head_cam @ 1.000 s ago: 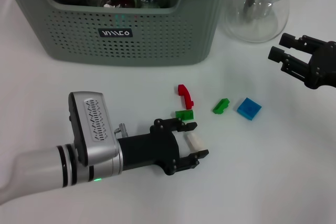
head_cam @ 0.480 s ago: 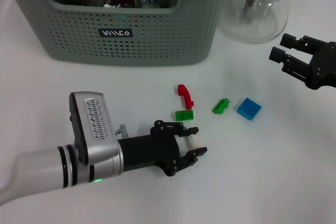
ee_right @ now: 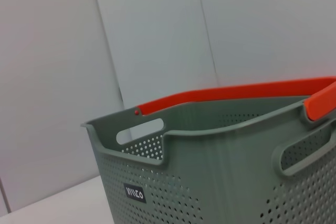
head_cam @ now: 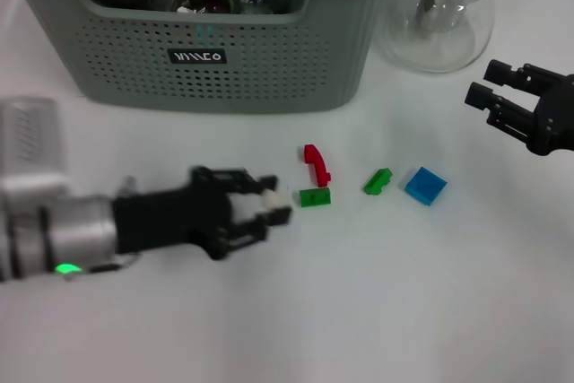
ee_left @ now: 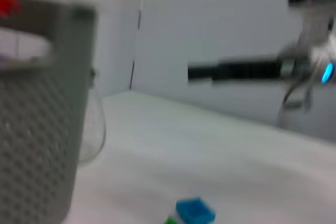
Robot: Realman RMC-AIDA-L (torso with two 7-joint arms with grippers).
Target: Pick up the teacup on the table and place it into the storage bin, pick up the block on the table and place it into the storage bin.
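Left hand (head_cam: 272, 210) clamped on a small white block (head_cam: 272, 204) above the white counter (head_cam: 430, 293), near the perforated grey-green plastic storage bin (head_cam: 269, 60). Four loose blocks: red (head_cam: 314, 164), two green (head_cam: 315, 196), blue (head_cam: 425, 186). Right hand (head_cam: 491, 100), fingers spread, beside a glass carafe (head_cam: 439, 15).

Lab-like test bench — white table (head_cam: 430, 293), plain wall panels (ee_right: 152, 40).
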